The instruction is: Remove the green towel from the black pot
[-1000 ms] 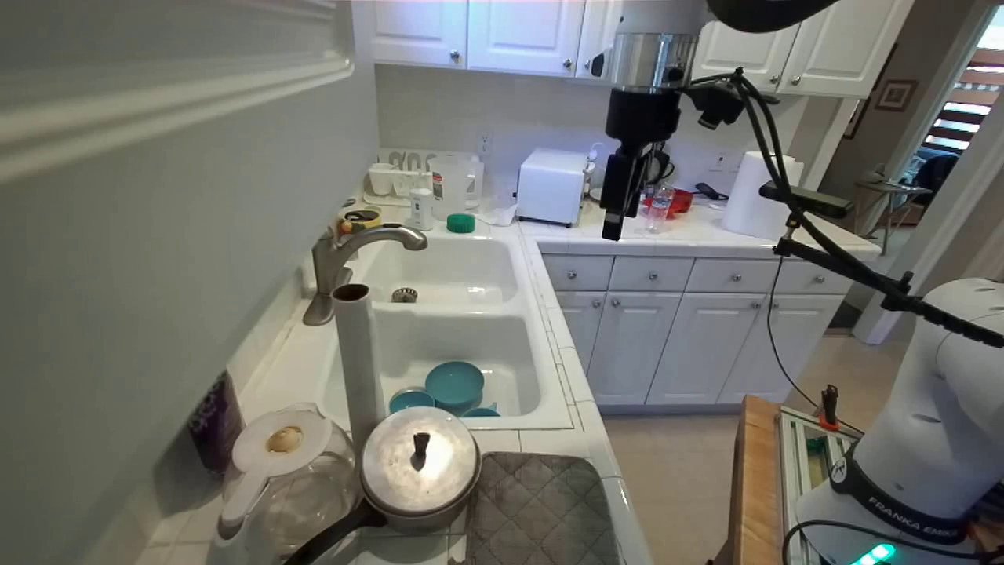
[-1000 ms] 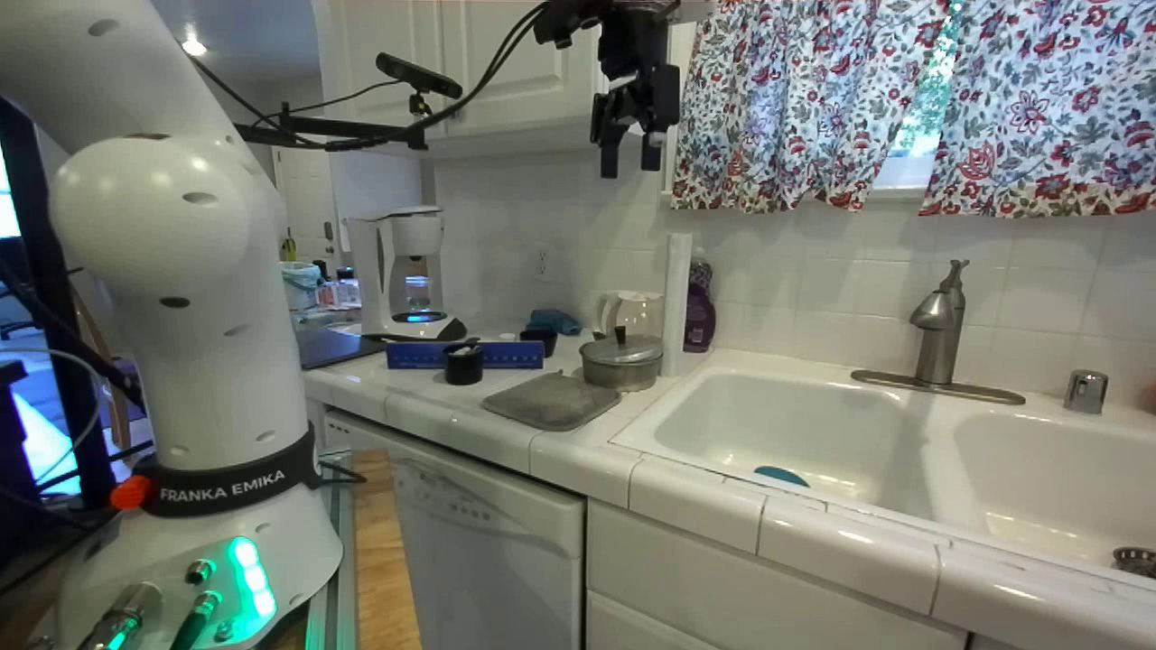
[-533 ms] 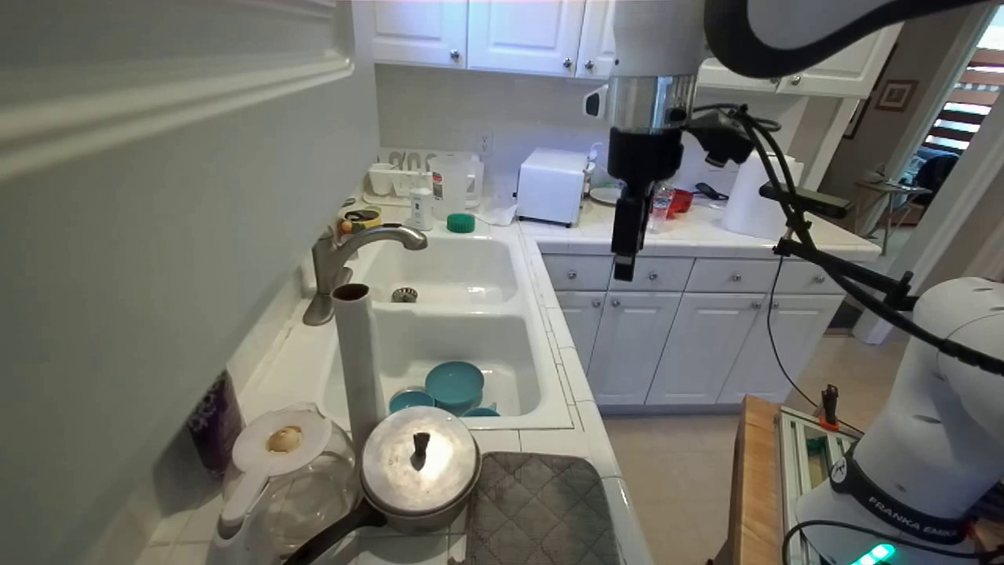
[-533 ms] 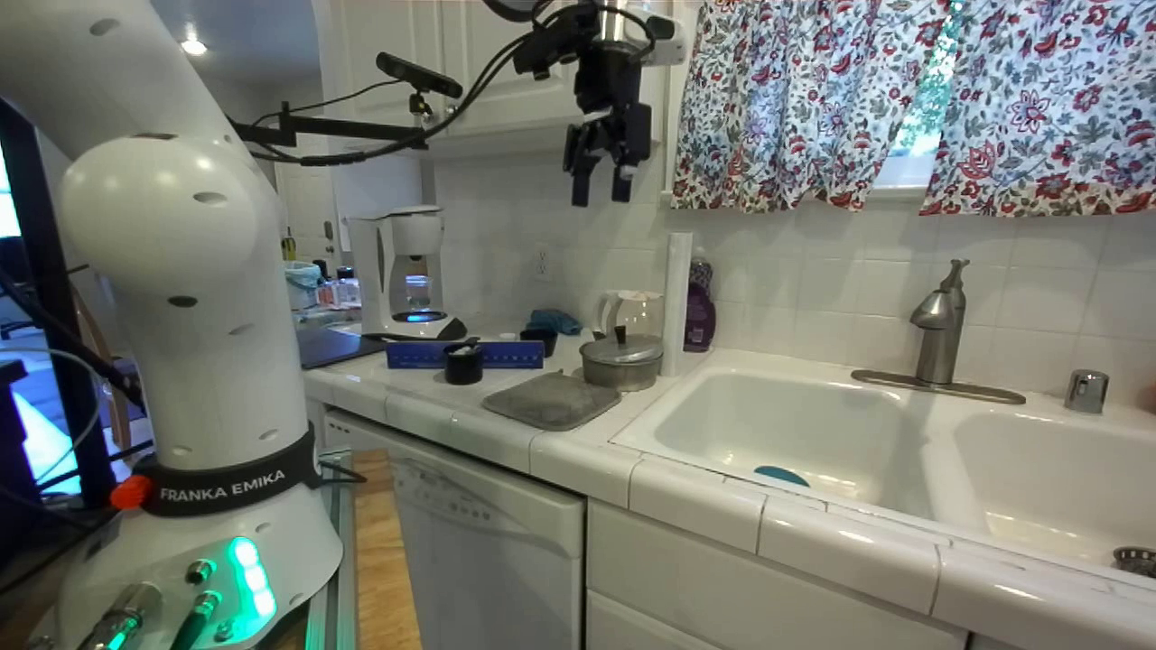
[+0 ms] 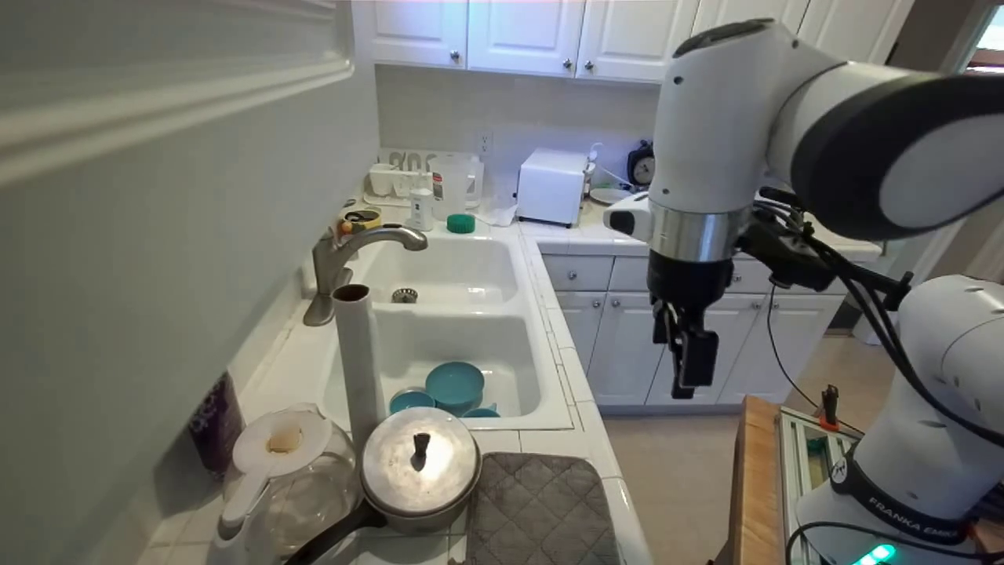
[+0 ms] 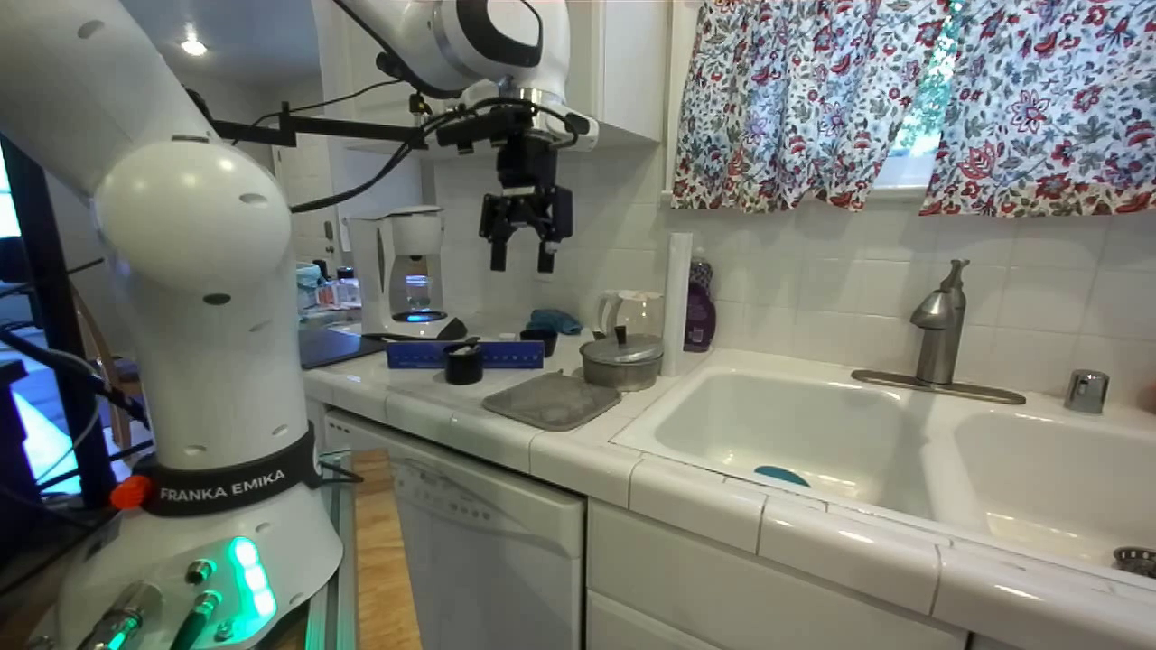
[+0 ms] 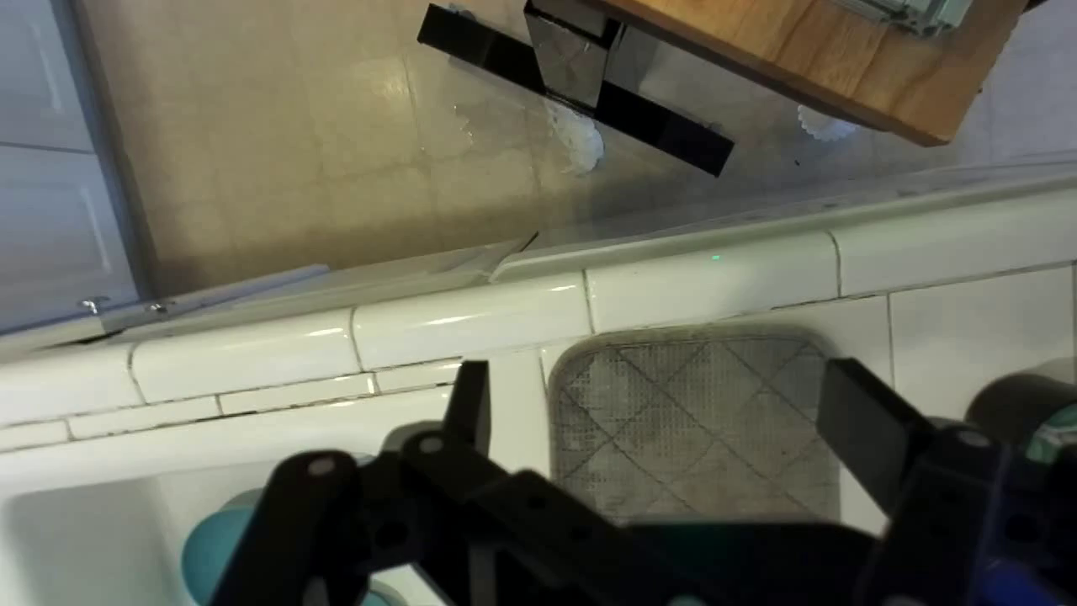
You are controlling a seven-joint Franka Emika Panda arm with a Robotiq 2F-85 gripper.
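Note:
A small black pot stands on the counter in front of a blue box in an exterior view; something pale shows at its top. In the wrist view the dark pot is at the right edge, partly cut off, with a green and whitish cloth-like thing in it, likely the green towel. My gripper is open and empty, in the air above and to the right of the pot. It also shows in an exterior view, and in the wrist view its fingers are wide apart over the grey mat.
A grey quilted mat lies beside a lidded metal saucepan. A blue box, another black cup, a blue cloth and a coffee maker stand behind. The sink holds teal bowls.
The arm has come down and moved away from the sink, toward the black pot's side of the counter. The gripper stays open. The objects on the counter have not moved.

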